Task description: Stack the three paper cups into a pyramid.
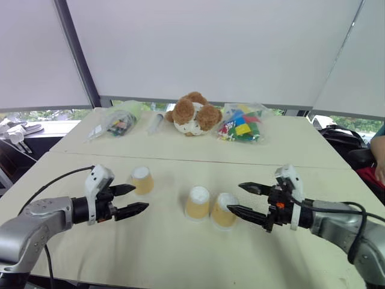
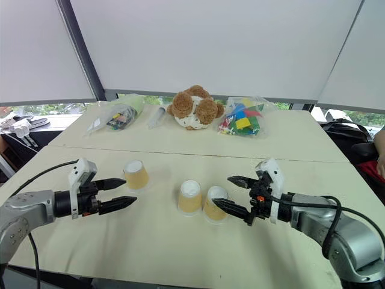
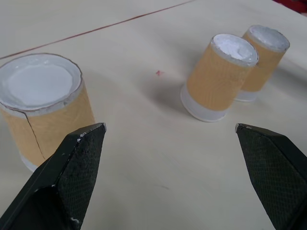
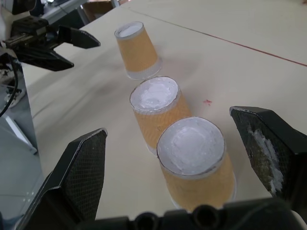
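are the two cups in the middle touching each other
Cannot tell. In the right wrist view the near cup overlaps the middle cup; in the left eye view their bases look pressed together, but no view plainly shows contact or gap.

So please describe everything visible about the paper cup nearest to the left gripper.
This paper cup stands upside down on the table, white base up and wider white-rimmed mouth down. Its tan-orange paper side shows a thin dark crease or seam. It stands apart from the other two cups, just ahead of the open left gripper, which does not touch it.

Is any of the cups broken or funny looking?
Yes. The cup nearest the left pincer has a crack down its side and a ragged rim. The other two cups stand upside down, looking whole.
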Controlling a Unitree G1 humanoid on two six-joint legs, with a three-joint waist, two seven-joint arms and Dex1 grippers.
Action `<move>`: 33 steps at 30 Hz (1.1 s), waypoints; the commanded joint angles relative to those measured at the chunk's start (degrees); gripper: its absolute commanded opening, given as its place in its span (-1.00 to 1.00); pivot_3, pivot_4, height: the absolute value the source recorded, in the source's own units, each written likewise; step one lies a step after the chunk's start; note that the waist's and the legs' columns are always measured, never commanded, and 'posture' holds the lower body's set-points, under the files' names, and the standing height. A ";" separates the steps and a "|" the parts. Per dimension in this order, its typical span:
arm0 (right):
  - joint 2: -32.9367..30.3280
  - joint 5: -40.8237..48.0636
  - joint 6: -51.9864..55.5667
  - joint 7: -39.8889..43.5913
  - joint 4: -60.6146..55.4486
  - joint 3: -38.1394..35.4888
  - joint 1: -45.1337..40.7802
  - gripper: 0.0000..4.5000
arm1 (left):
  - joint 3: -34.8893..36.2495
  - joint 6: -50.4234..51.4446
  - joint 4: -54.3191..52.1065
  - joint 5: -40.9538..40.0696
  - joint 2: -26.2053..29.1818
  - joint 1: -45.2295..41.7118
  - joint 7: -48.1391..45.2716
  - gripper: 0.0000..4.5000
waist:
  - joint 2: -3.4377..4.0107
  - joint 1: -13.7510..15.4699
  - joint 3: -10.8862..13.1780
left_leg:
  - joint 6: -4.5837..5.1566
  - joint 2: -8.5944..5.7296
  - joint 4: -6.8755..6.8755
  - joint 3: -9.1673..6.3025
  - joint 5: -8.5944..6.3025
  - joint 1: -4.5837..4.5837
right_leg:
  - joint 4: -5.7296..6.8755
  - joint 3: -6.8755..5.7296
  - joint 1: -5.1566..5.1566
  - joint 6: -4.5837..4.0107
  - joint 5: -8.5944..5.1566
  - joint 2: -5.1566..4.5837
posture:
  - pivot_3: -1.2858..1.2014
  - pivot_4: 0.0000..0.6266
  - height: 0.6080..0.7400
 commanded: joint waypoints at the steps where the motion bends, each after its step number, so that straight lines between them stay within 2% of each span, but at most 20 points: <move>1: -2.32 4.25 1.38 0.87 0.43 -2.99 -5.50 0.99 | 4.26 -5.34 1.48 3.98 0.74 -1.23 2.92 1.00 | 0.01 -0.11 0.01 | 0.00 0.00 -0.01 -0.01 0.00 0.00 | 0.00 0.00 0.00 0.00 0.00 0.01 | 0.03 -0.52 0.98; 5: -2.03 8.38 3.94 1.15 1.80 -1.17 -11.92 0.99 | 5.91 -10.38 6.03 8.41 0.76 -2.82 5.71 1.00 | 0.00 -0.16 0.01 | 0.01 0.03 -0.02 -0.03 0.00 0.01 | 0.01 -0.01 -0.02 0.00 0.01 0.04 | 0.03 -0.52 0.98; 9: -1.29 9.71 4.73 1.05 1.55 1.16 -13.69 0.99 | 5.48 -12.35 6.69 10.15 -0.18 -2.37 6.58 1.00 | 0.00 0.19 0.01 | 0.01 0.01 -0.04 0.01 -0.01 -0.06 | -0.05 -0.01 -0.05 0.02 0.02 -0.02 | 0.03 -0.52 0.98; 14: -0.21 7.93 3.35 2.10 0.92 5.69 -12.80 0.99 | 1.96 -14.78 7.35 11.93 -3.54 -1.14 6.38 1.00 | -0.01 0.14 0.00 | 0.01 -0.01 0.01 0.02 0.00 -0.13 | -0.05 -0.02 -0.07 0.04 0.02 -0.07 | 0.03 -0.52 0.98; 18: 0.11 6.46 2.06 2.61 1.26 7.42 -12.26 0.99 | -1.46 -20.06 13.01 16.45 -5.90 -3.65 6.85 1.00 | -0.02 0.09 0.00 | 0.01 -0.01 0.04 0.00 0.00 -0.15 | -0.03 -0.05 -0.07 0.04 0.03 -0.06 | 0.03 -0.52 0.98; 33: 1.48 5.11 1.14 0.83 1.18 8.96 -12.35 0.99 | -6.32 -26.71 23.51 21.03 -11.04 -11.13 5.29 1.00 | -0.03 0.09 -0.01 | 0.01 0.00 0.04 -0.01 0.00 -0.15 | 0.00 -0.06 -0.08 0.06 0.04 -0.02 | 0.03 -0.52 0.98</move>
